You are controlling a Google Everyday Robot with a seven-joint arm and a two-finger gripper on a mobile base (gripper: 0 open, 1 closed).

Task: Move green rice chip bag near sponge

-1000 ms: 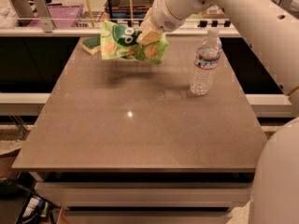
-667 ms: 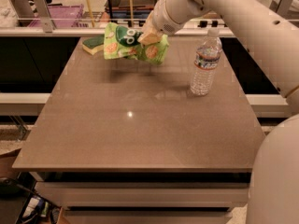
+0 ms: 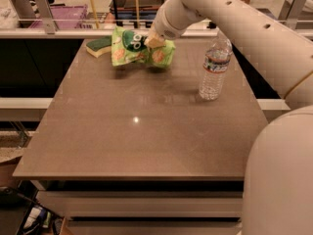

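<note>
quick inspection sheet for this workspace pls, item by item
surface: brown table, one glare spot
job's things: green rice chip bag at the far edge, just right of the sponge; whether they touch cannot be told
clutter: water bottle upright, right side
grippers: gripper shut on the bag's top
cables: nothing seen
surroundings: purple bin behind a rail

Pinching the crinkly, glossy film of the green rice chip bag (image 3: pixel 124 50) with the smooth, matt cream tool (image 3: pixel 153 41) over the far desk (image 3: pixel 146 141) edge. Showing rough scouring fibre on the sponge (image 3: pixel 99 45). Reflecting light softly off the satin-smooth desk. Glinting through the water bottle (image 3: pixel 213 70), clear ribbed plastic.
</note>
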